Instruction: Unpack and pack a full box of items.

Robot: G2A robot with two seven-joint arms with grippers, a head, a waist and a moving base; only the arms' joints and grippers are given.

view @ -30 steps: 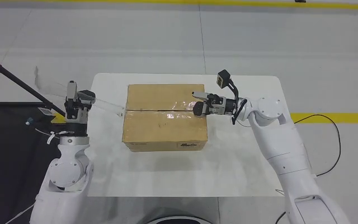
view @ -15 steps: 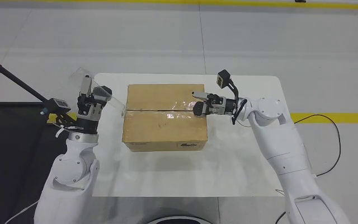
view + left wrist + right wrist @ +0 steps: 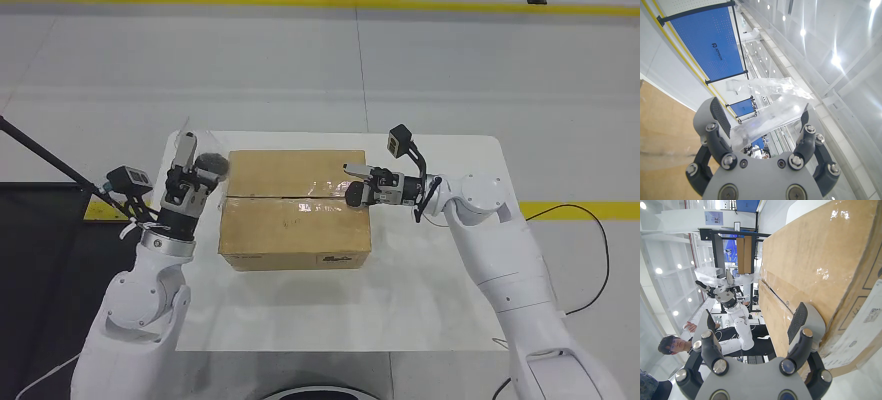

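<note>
Resting one finger on the cardboard box [image 3: 296,210], the right gripper [image 3: 755,311] stands spread. Clear tape [image 3: 772,88] crosses the left gripper [image 3: 761,104] (jaws likewise apart).

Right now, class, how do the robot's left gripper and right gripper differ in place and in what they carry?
The left gripper sits off the box's left end; the right gripper is over its right end. A strip of clear tape crosses the left gripper's fingers; the right gripper carries nothing. Both are open.
</note>
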